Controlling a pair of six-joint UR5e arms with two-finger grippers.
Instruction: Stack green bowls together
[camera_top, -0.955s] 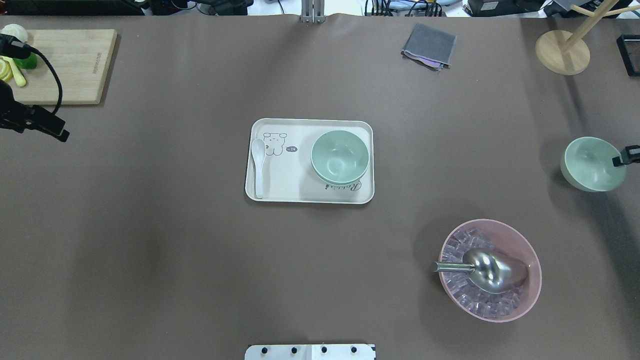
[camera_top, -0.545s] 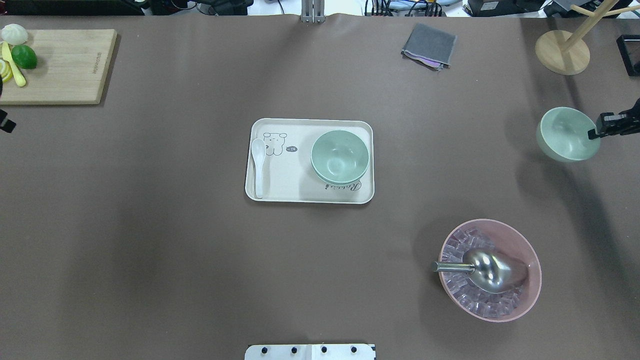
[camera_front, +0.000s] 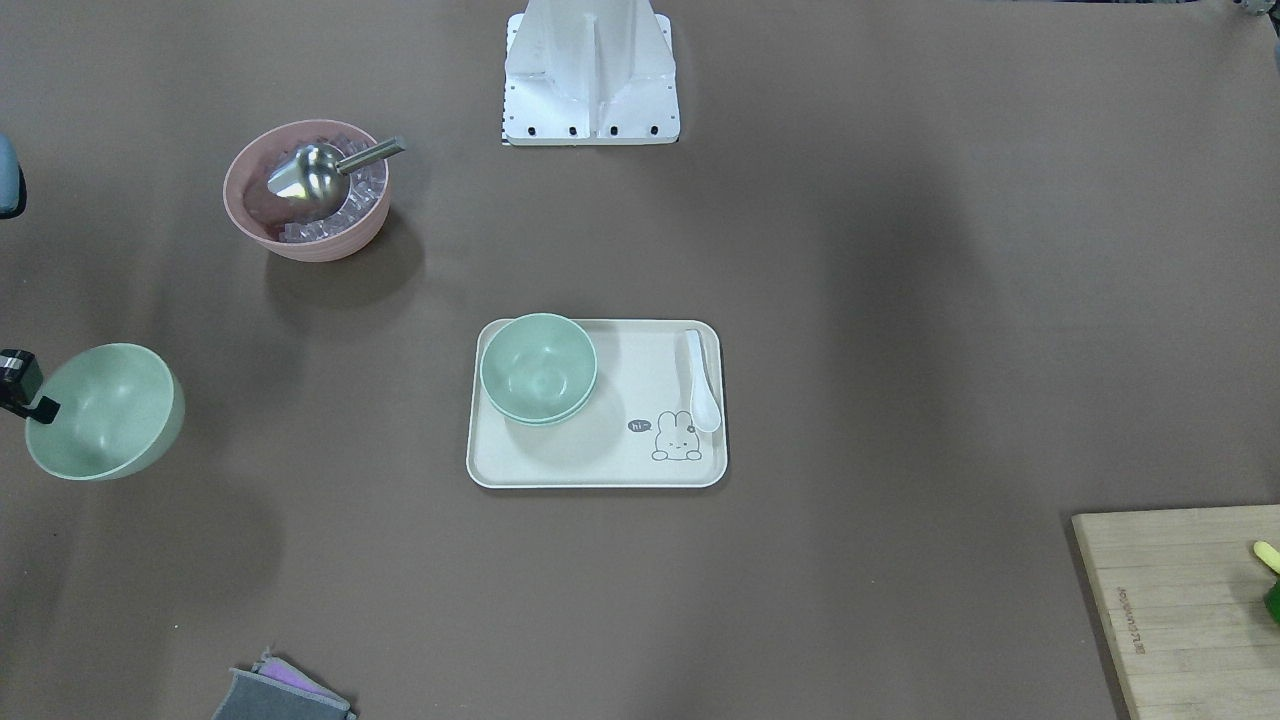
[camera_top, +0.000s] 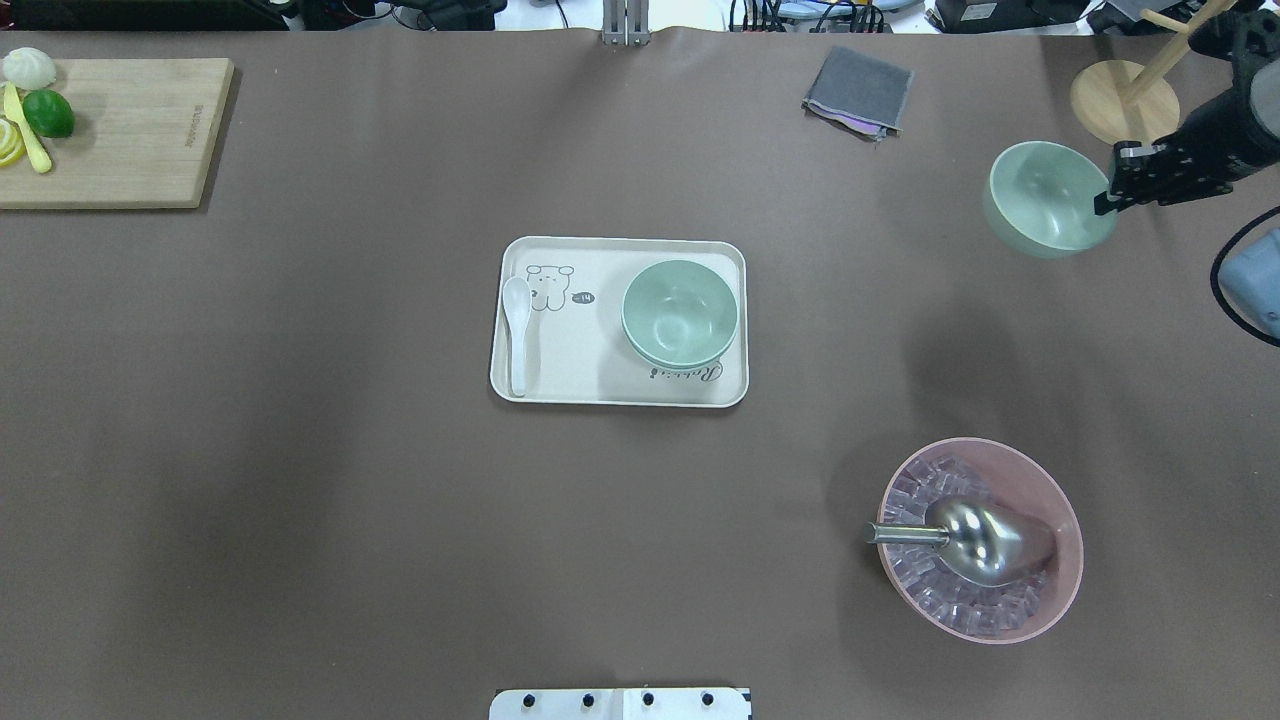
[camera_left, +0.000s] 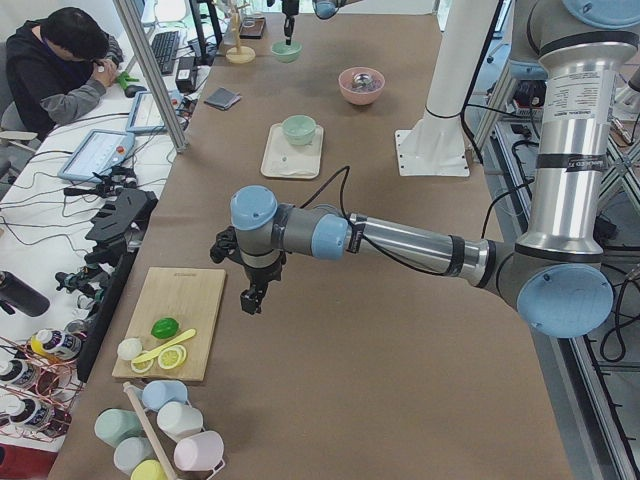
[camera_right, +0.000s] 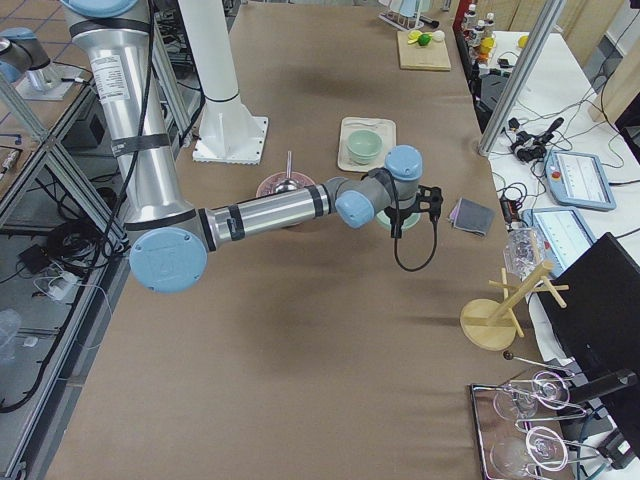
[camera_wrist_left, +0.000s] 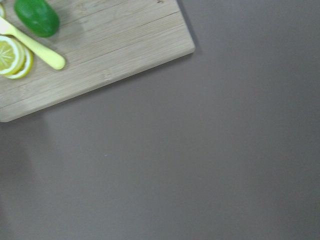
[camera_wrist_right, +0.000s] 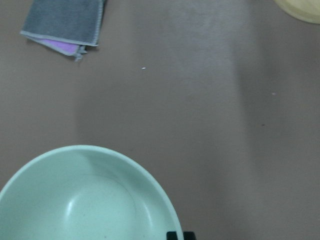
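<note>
Brown surface (camera_top: 300, 450) lies wide under my right fingers (camera_top: 1112, 192), which pinch one green bowl (camera_top: 1045, 205) by its rim above it, two others (camera_top: 680, 310) nested on the central tray (camera_top: 560, 385); for my left fingers (camera_left: 247, 300), I cannot tell.

The right arm (camera_right: 270, 212) stretches far out from its base, low and nearly level over the table, with the wrist bent at its end. Its right gripper (camera_top: 1103, 203) pinches the rim of a green bowl (camera_top: 1045, 198), holding it tilted and clear of the table. The left arm (camera_left: 400, 238) reaches the same way, also nearly level. Its left gripper (camera_left: 250, 300) points down above the table; whether those fingers are parted I cannot tell.
</note>
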